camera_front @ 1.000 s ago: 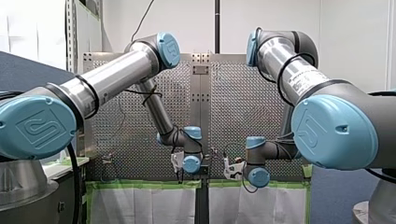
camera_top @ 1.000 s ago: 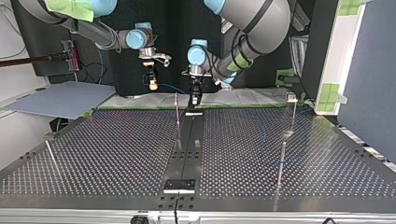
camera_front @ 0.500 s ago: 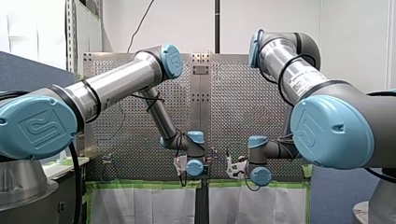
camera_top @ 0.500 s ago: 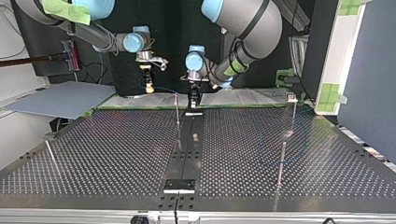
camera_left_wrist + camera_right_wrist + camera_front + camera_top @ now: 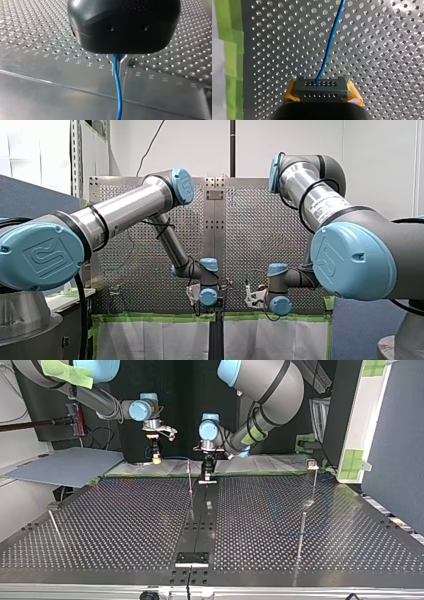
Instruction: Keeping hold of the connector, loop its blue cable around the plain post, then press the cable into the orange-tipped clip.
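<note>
- You had the connector (image 5: 321, 87) clamped tight in the right gripper (image 5: 321, 92), squeezed between its yellow pads (image 5: 353, 94). I think that was so it could not slip while the cable was led around.
- The blue cable (image 5: 329, 45) came out of the connector's face. It ran away almost straight over the holes of the table (image 5: 125, 525). It was not yet around any post.
- The left gripper (image 5: 119, 66) sat low over the table, and the cable ran out from under it. It looked put there to steer the cable. You could not tell from these views if it was pinching the cable or loose.
- In the top view a thin post (image 5: 189, 480) stood just beside the left gripper. I think this was the one to loop, since it was so near.
- A second post with a small head (image 5: 312, 466) stood well apart, at the top view's right. It may have been the clip, but its tip was too small to tell the colour.
- Green tape (image 5: 232, 50) lined the table's edge beside the right gripper.
</note>
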Motion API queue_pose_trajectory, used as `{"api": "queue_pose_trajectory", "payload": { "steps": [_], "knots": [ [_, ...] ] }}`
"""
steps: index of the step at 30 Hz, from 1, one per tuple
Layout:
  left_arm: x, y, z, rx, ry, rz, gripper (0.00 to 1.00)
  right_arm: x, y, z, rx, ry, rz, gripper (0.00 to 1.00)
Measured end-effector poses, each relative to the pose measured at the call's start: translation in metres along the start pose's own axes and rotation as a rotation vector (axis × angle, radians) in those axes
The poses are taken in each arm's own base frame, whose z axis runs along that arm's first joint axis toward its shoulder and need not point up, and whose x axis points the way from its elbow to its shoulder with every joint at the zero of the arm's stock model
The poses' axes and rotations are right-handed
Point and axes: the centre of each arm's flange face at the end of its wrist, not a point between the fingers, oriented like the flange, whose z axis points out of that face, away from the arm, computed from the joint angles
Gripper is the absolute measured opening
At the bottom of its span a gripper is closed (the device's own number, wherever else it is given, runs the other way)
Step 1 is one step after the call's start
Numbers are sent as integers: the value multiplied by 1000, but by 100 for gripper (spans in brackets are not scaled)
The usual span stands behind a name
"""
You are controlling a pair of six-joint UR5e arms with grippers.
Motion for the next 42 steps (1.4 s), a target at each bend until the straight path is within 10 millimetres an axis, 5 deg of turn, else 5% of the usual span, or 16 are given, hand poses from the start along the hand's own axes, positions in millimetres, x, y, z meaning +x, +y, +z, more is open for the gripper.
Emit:
{"api": "queue_pose_trajectory", "payload": {
  "steps": [18,39,42],
  "knots": [
    [-21,-2,33,-15,-22,-3,0,20,24,42,-30,1,-1,0],
    [-21,11,37,-52,-1,24,0,23,53,56,-65,14,19,0],
    [-21,11,37,-50,0,27,7,23,57,57,-69,13,23,0]
  ]
}}
